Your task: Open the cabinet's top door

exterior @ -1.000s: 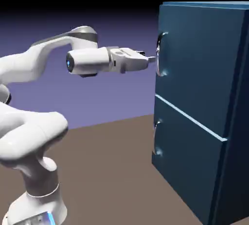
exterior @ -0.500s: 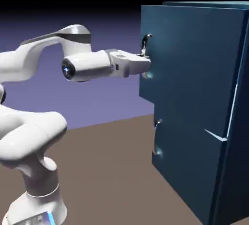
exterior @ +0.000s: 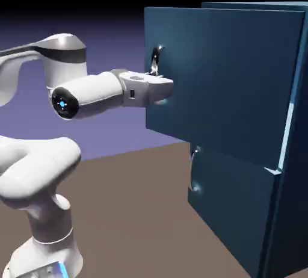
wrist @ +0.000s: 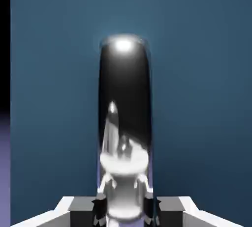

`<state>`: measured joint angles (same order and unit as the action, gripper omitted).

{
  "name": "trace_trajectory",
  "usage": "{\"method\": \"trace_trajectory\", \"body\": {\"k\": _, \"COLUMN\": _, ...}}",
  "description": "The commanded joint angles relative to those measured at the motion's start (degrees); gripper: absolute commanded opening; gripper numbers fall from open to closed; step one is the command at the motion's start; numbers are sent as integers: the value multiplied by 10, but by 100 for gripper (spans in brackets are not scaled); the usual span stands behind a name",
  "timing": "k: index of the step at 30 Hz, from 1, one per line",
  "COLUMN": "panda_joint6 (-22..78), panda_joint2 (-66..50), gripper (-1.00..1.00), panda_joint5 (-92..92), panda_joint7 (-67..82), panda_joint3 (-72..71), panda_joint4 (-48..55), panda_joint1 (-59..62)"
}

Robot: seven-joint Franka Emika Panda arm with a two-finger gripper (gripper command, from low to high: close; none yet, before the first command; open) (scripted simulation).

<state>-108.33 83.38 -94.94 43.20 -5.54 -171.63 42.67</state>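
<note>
The tall teal-blue cabinet (exterior: 283, 168) fills the exterior view's right. Its top door (exterior: 228, 72) stands swung out toward the arm, its free edge well clear of the cabinet body. A curved silver handle (exterior: 155, 60) sits near that free edge. My gripper (exterior: 161, 87) is shut on the handle's lower part. In the hand view the glossy handle (wrist: 124, 123) rises large between the fingertips (wrist: 101, 206), with the door panel (wrist: 197, 73) behind it.
Below the open door sits a shorter blue panel (exterior: 234, 210), closed, with its own small silver handle (exterior: 194, 171). The brown table (exterior: 138, 210) stretches between my base and the cabinet. My white arm comes in from the exterior view's lower left.
My gripper closed on the handle and pulled back to the left. The top door swung out from closed to well ajar.
</note>
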Motion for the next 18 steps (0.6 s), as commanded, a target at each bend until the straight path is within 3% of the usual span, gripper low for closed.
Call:
{"method": "trace_trajectory", "body": {"k": 1, "panda_joint6": 13, "panda_joint2": -5, "gripper": -100, "panda_joint5": 19, "panda_joint7": 4, "panda_joint3": 21, "panda_joint4": 1, "panda_joint1": 2}}
{"method": "trace_trajectory", "body": {"k": 10, "panda_joint6": 147, "panda_joint2": -98, "gripper": -100, "panda_joint5": 193, "panda_joint7": 55, "panda_joint3": 208, "panda_joint4": 47, "panda_joint1": 0}}
{"method": "trace_trajectory", "body": {"k": 18, "panda_joint6": 285, "panda_joint2": -238, "gripper": -100, "panda_joint5": 341, "panda_joint7": 115, "panda_joint3": 374, "panda_joint4": 156, "panda_joint1": -63}}
